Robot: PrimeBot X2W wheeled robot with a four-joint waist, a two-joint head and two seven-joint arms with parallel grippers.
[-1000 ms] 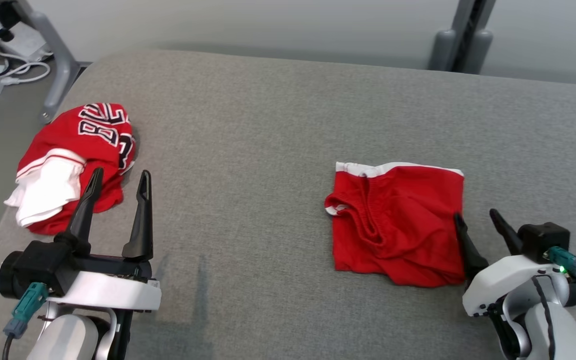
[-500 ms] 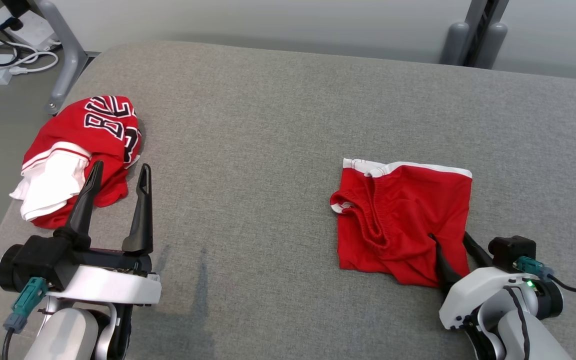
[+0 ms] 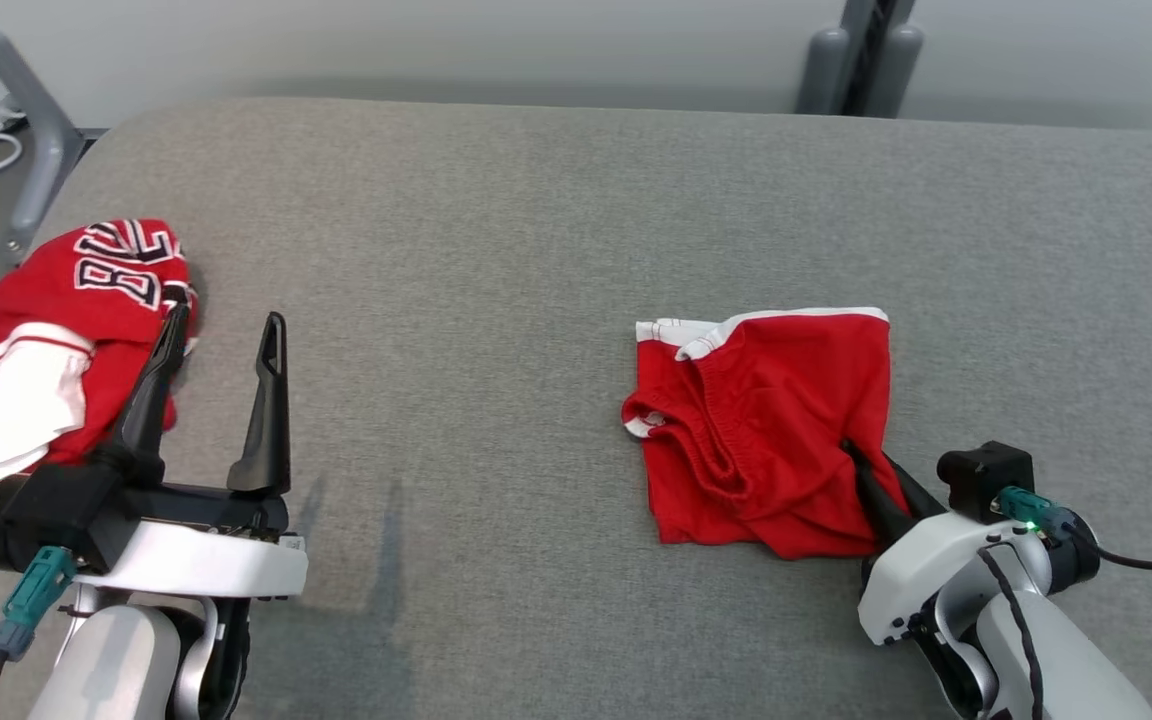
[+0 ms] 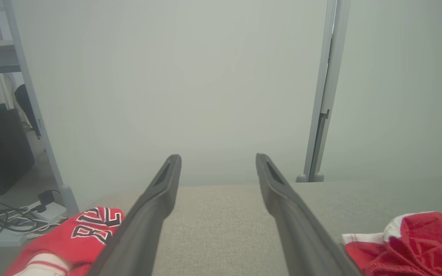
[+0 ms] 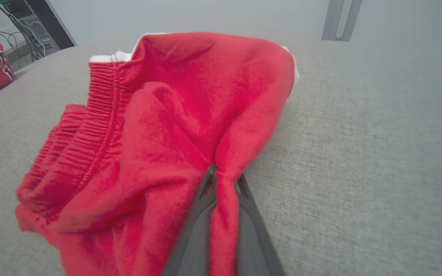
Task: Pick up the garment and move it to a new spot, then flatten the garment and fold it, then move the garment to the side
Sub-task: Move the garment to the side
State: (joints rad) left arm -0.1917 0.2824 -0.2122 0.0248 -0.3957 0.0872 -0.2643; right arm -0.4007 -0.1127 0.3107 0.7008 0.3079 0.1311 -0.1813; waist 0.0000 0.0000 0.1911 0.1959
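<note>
- Stage: the right gripper [image 5: 221, 172] has its fingers clamped on a pinch of the red shorts [image 3: 761, 430]. The cloth bunches into a ridge between the tips in the right wrist view.
- Judgement: the shorts already form a compact, roughly square bundle, which suggests the flattening and folding are done. On that reading the grip is for the last move to the side. The pictures cannot rule out that this is the first pick-up.
- Not yet done: most of the shorts rest on the worktop [image 3: 536, 250], so no lift or carry is evident.
- Location: in the head view the shorts lie at about 4 o'clock from the middle of the worktop. The grip sits at the 5 o'clock corner of the bundle.
- Condition: the cloth is red and soft-napped, doubled over itself, with creases through the lower half.
- The gathered elastic waistband [image 3: 711, 430] runs up the left part of the bundle.
- A white trim [image 3: 796, 316] edges the 12 o'clock side. The 9 o'clock edge is uneven, with a small flap sticking out.
- Left gripper [image 3: 225, 318]: its fingers stand wide apart with nothing between them, at 8 o'clock in the head view.
- A crumpled red and white jersey [image 3: 66, 320] lies at the 9 o'clock end of the worktop, well apart from the shorts.
</note>
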